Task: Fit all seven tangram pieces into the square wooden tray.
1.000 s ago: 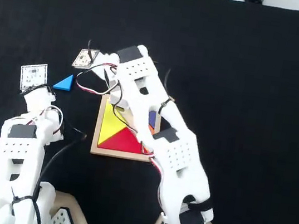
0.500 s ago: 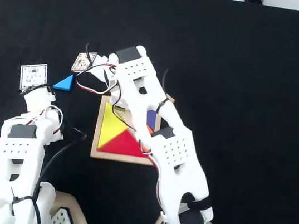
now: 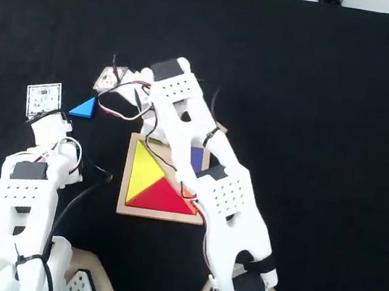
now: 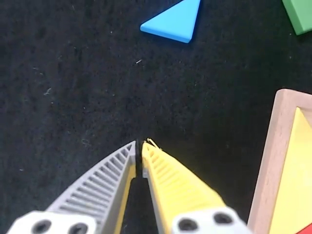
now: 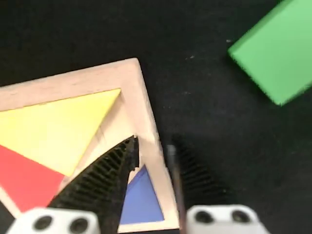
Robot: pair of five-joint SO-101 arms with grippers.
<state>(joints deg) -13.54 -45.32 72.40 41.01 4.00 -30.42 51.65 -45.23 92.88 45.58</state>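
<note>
The square wooden tray point(image 3: 158, 215) lies mid-table and holds a yellow triangle point(image 3: 146, 167), a red triangle point(image 3: 161, 195) and a dark blue piece point(image 3: 196, 157). My right gripper point(image 5: 152, 146) straddles the tray's far wall point(image 5: 73, 78), one finger inside the tray and one outside, slightly open around that wall. A green piece point(image 5: 273, 58) lies on the cloth just beyond it. My left gripper point(image 4: 139, 144) is shut and empty, hanging over bare cloth left of the tray point(image 4: 273, 161). A light blue triangle point(image 4: 175, 22) lies ahead of it, and in the high view this blue triangle point(image 3: 83, 107) sits left of the tray.
The table is covered with black cloth. The right arm point(image 3: 199, 161) stretches over the tray's right half and hides part of what lies in it. A corner of the green piece point(image 4: 300, 14) lies past the blue triangle. Open cloth stretches right of the tray.
The tray has slid toward the arms' bases, with the right gripper on its far wall. The left arm has not moved.
</note>
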